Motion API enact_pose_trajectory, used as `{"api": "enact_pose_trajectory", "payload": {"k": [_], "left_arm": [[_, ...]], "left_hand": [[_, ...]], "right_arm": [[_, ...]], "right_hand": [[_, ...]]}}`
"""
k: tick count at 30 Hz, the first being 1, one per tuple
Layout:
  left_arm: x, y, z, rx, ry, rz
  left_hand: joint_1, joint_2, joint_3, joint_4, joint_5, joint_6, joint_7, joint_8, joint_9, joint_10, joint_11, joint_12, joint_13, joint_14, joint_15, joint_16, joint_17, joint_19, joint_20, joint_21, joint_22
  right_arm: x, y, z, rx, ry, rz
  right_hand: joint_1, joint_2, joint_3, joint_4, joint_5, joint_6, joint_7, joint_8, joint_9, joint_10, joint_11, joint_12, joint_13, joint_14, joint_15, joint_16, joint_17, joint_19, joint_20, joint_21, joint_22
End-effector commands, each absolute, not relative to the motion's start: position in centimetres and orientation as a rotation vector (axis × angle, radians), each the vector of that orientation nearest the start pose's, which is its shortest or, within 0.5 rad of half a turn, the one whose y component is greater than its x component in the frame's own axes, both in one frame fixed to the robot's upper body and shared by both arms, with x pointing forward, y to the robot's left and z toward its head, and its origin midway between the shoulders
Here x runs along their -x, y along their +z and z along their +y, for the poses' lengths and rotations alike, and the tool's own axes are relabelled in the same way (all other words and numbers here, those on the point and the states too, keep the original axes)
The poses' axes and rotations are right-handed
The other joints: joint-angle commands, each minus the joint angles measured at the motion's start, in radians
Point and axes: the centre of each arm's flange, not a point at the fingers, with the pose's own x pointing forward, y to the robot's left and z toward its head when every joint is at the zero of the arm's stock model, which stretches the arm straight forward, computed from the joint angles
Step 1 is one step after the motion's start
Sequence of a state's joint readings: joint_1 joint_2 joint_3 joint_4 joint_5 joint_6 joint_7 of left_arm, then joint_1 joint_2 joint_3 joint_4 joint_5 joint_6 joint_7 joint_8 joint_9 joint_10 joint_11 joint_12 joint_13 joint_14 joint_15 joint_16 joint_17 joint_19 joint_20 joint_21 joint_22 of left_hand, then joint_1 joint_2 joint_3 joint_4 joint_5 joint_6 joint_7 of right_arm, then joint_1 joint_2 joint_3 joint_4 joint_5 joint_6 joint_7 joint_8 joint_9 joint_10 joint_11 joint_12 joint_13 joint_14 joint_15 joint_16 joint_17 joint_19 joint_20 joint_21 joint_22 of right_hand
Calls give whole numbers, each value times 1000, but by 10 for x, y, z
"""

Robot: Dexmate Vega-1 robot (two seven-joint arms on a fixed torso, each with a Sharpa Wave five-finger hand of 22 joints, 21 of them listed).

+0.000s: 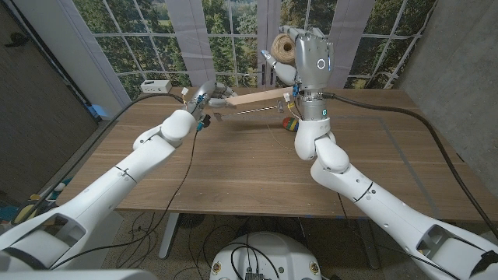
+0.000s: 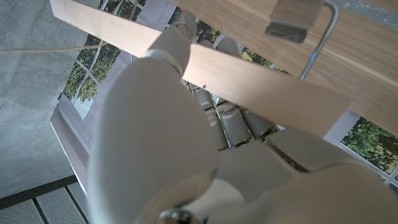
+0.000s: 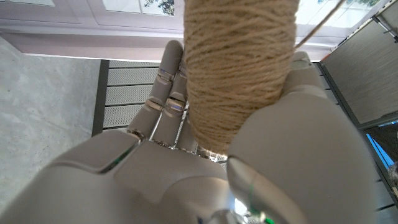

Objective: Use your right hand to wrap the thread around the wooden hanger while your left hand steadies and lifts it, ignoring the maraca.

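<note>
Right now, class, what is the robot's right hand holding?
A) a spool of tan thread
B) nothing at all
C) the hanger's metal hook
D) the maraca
A: in the right wrist view the right hand has its fingers closed around the spool of tan thread, and the head view shows it raised above the wooden hanger, which the left hand grips.

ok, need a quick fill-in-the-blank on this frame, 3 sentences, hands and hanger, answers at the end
1. The right hand holds a spool of ____ raised above the table.
2. The wooden hanger is lifted off the table by the ____ hand.
3. The colourful maraca lies on the table, touched by ____ hand.

Missing words: thread; left; neither
</note>
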State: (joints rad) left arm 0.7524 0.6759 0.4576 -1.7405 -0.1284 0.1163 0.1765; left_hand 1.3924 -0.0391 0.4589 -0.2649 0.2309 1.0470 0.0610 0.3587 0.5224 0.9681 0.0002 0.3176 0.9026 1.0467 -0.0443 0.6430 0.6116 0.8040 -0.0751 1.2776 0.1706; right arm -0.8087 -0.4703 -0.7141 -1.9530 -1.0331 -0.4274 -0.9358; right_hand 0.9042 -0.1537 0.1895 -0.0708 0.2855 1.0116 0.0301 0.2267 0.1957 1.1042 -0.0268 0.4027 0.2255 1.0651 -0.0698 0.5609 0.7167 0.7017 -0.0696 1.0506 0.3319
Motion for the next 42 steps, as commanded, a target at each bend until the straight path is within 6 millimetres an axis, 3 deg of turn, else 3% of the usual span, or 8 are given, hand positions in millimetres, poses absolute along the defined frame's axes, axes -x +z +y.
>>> {"api": "enact_pose_trajectory", "payload": {"k": [1, 12, 21, 42], "left_arm": [[-605, 96, 221, -589, -83, -682], [-595, 118, 211, -605, -107, -678], [-582, 139, 203, -667, -101, -692], [-561, 161, 196, -662, -173, -705]], "left_hand": [[-26, 171, 152, 127, -8, 2, 6, -3, 31, 7, 3, -5, 5, 254, -151, 48, 177, 30, -123, 184, 7], [-27, 173, 156, 124, -17, 5, 6, -8, 35, 9, 6, -11, 8, 257, -153, 45, 171, 34, -125, 183, 7], [-30, 173, 158, 123, -22, 5, 4, -13, 37, 9, 6, -15, 12, 255, -154, 46, 174, 36, -127, 182, 7], [-33, 172, 162, 119, -28, 8, 3, -20, 45, 10, 2, -23, 19, 258, -153, 44, 169, 38, -128, 180, 8]], "right_arm": [[-436, 38, -118, 945, -914, -1332], [-448, -3, -131, 915, -878, -1185], [-464, -29, -144, 889, -869, -1072], [-508, -65, -171, 899, -840, -841]], "right_hand": [[284, 293, -3, 1, 4, 98, -88, -5, 2, 30, -16, -2, 7, 122, -151, -6, 6, -7, -116, 9, -2], [287, 294, -7, 1, 4, 100, -90, -8, 3, 30, -8, -11, 11, 125, -152, -12, 9, -16, -116, 19, -11], [289, 293, -13, 1, 3, 102, -90, -11, 3, 32, -16, -19, 16, 124, -151, -22, 12, -26, -117, 30, -22], [294, 295, -18, 1, 3, 104, -87, -14, 4, 34, -10, -29, 26, 126, -152, -33, 16, -34, -117, 46, -39]]}}
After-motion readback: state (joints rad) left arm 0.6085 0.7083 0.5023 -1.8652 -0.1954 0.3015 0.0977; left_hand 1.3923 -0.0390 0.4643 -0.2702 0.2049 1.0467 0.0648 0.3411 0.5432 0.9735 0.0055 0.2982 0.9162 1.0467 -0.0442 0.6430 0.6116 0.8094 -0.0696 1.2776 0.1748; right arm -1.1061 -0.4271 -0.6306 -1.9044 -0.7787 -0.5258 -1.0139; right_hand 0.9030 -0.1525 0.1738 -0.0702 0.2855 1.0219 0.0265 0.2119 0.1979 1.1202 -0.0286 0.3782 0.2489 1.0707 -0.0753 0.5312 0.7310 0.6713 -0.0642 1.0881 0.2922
